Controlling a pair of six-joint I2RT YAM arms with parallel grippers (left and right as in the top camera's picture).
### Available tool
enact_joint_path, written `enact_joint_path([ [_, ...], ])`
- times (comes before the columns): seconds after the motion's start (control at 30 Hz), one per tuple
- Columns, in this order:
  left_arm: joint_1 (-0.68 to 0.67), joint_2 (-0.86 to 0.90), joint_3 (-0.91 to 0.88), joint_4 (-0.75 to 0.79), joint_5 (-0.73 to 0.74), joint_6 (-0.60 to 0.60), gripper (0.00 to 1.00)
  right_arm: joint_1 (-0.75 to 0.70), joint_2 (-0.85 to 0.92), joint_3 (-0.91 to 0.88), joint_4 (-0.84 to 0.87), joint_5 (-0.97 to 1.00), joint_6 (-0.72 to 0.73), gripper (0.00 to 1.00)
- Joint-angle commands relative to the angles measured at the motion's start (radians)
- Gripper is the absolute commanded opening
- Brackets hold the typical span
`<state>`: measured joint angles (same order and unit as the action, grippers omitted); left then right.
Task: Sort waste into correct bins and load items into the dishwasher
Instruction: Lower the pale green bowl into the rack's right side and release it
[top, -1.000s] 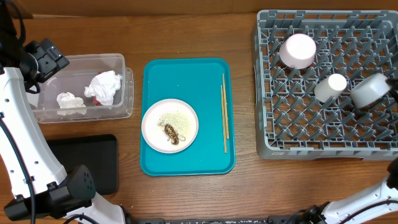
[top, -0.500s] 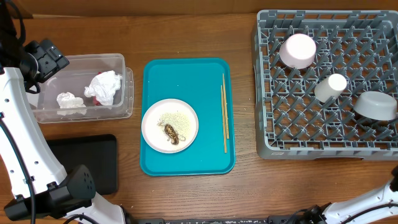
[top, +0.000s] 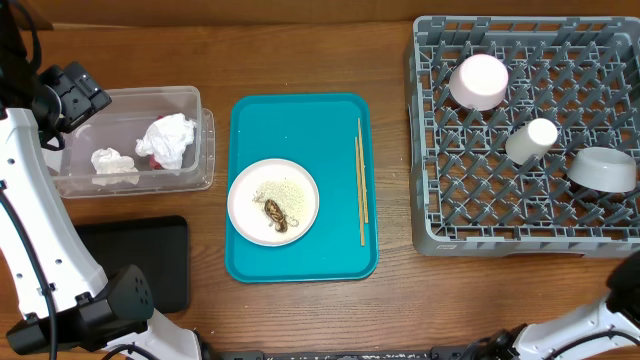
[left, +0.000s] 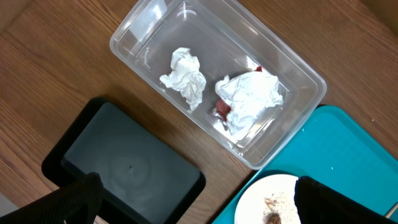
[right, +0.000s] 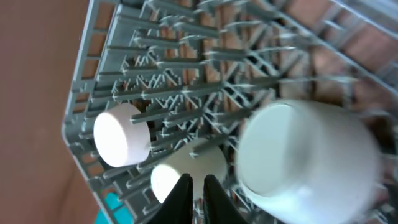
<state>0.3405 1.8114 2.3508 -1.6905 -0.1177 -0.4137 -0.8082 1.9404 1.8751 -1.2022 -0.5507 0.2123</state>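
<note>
The clear tub (top: 190, 100) holds two crumpled tissues (top: 168, 138) over a red wrapper (left: 221, 109). The black tray (top: 140, 255) lies in front of it. The plate (top: 273, 200) with rice and a brown scrap (top: 274, 214) sits on the teal tray, with the chopsticks (top: 361, 180) beside it. The grey rack (top: 520, 225) holds the upturned pink bowl (top: 478, 80), the cup (top: 531, 139) and the whitish bowl (top: 603, 168). My left gripper (left: 202, 200) is open and empty above the tub and black tray. My right gripper (right: 196, 190) is shut and empty over the rack, near the whitish bowl (right: 305, 162).
The teal tray (top: 300, 260) lies mid-table between the tub and the rack. My left arm (top: 30, 200) runs along the left edge. My right arm (top: 622, 300) shows at the bottom right corner.
The whitish bowl was held over the rack's right side a second ago. It now rests upside down in the rack, and my right gripper has left the overhead view.
</note>
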Motion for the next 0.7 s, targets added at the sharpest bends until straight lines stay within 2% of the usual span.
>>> enact_joint_path([
  [0.0,-0.001,-0.002,0.000,0.001,-0.013,-0.010,1.00,0.095,0.014,-0.010,0.019,0.188,0.072,0.06],
  [0.23,-0.001,-0.002,0.000,0.001,-0.013,-0.010,1.00,0.165,0.058,-0.010,-0.026,0.401,0.103,0.04],
  [0.67,-0.001,-0.002,0.000,0.001,-0.013,-0.010,1.00,0.145,0.090,-0.011,-0.144,0.524,0.114,0.04],
])
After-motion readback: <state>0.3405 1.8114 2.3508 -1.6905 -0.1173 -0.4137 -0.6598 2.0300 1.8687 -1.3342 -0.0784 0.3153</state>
